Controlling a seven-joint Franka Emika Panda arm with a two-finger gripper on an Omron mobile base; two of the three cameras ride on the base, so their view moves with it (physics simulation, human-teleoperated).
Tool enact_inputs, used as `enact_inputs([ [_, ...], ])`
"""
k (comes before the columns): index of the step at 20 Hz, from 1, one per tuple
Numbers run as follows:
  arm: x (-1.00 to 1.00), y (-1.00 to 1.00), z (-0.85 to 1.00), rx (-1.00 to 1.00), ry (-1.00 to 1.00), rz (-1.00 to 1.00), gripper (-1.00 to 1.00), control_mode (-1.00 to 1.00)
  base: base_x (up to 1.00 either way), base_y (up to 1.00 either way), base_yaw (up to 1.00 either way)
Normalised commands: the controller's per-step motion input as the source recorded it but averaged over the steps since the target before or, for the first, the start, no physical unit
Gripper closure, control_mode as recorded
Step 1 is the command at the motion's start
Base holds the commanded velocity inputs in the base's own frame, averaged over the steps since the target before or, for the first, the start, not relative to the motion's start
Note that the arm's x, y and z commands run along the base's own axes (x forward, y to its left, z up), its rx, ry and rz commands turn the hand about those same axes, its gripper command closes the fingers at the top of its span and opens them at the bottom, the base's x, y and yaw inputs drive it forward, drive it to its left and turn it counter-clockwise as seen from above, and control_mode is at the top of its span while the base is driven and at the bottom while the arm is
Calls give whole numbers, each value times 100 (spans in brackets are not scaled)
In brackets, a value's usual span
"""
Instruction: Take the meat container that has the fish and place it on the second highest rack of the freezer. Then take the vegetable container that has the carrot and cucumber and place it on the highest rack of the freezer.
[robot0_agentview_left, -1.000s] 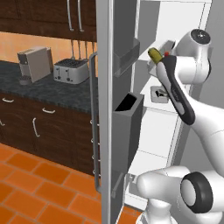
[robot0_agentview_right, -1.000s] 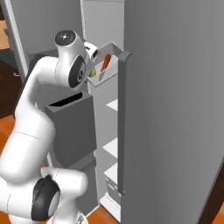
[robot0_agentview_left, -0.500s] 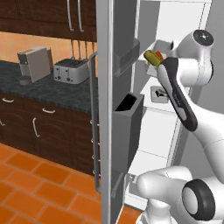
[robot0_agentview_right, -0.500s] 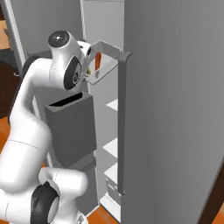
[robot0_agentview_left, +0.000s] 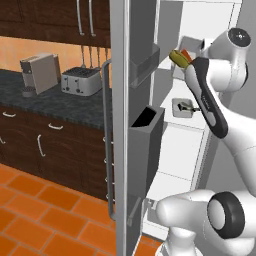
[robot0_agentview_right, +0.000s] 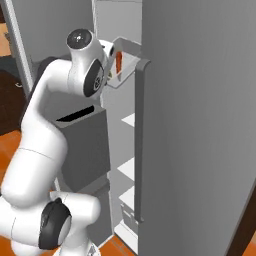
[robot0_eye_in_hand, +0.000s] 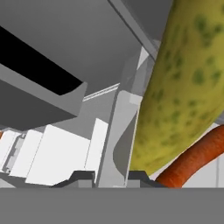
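My gripper (robot0_eye_in_hand: 111, 178) is shut on the wall of the clear vegetable container (robot0_eye_in_hand: 119, 140), which I hold high inside the open freezer (robot0_agentview_left: 210, 20). A speckled green cucumber (robot0_eye_in_hand: 183, 87) and an orange carrot (robot0_eye_in_hand: 192, 162) lie in it. From the left base the cucumber (robot0_agentview_left: 176, 57) and carrot (robot0_agentview_left: 185, 53) poke out beside my forearm; from the right base the vegetable container (robot0_agentview_right: 125, 65) hangs near the top, carrot (robot0_agentview_right: 119, 61) inside. The grey meat container (robot0_agentview_left: 184, 107) sits on a white rack below, something dark in it.
The freezer door (robot0_agentview_left: 120, 125) stands open on the left with two grey door bins (robot0_agentview_left: 147, 125) close to my arm. White racks (robot0_agentview_right: 127, 167) step down inside. A toaster (robot0_agentview_left: 80, 81) and coffee machine (robot0_agentview_left: 37, 72) stand on the dark counter further left.
The arm has risen a little, carrying the vegetable container slightly higher in the freezer. The grip has stayed shut on it.
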Motion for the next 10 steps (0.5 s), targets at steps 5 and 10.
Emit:
enact_inputs([
  [5,63,-35,0,0,3,-3,100,-100,0,0,0],
  [10,51,-19,0,0,0,-2,100,-100,0,0,0],
])
